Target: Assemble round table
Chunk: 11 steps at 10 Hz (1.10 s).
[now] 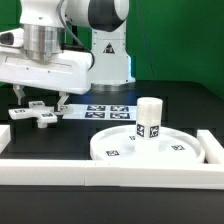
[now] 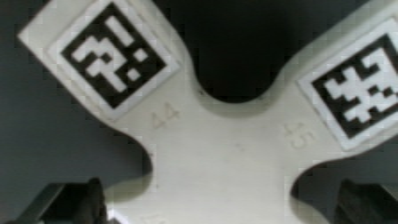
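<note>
Here the two black fingers (image 2: 71, 203) stand on either side of the small white plastic cross-shaped foot (image 2: 214, 150), which lies on the black counter (image 1: 180, 105); I cannot tell if they press it. Well apart, the short thick white cylinder leg (image 1: 148, 120) stands upright on the large rimmed white round disc (image 1: 100, 142).

My end effector (image 1: 40, 100) hangs low over the small white cross-shaped plastic foot (image 1: 35, 115), fingers apart, at the exterior view's left on the black desk (image 1: 185, 105). Toward the right, the short thick white cylinder leg (image 1: 148, 118) stands upright on the large rimmed white round disc (image 1: 120, 138). The marker board (image 1: 100, 109) lies behind, between them.
</note>
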### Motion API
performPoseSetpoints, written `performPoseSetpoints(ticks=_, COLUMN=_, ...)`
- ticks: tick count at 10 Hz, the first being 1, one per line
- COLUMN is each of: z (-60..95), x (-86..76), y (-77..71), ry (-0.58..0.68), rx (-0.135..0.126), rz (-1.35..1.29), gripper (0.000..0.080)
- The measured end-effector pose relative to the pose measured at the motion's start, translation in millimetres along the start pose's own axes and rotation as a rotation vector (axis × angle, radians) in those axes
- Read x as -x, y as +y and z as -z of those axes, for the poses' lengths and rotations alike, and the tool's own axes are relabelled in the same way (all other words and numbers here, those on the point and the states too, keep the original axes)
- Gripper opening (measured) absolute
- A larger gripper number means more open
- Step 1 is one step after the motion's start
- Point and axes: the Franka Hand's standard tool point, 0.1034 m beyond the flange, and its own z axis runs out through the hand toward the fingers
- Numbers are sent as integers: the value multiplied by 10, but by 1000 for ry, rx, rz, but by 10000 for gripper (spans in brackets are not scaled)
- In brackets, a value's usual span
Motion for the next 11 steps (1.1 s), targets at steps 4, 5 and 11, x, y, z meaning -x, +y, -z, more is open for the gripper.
performPoseSetpoints(ticks=4, z=-53, x=36, y=-2, ry=-12, rx=4, rz=3, gripper=649)
performPoseSetpoints(ticks=5, z=-56, x=38, y=0, ry=-12, rx=4, rz=3, gripper=649)
performPoseSetpoints(ticks=11, z=-15, x=-22, y=19, ry=14, rx=9, rz=1, gripper=341)
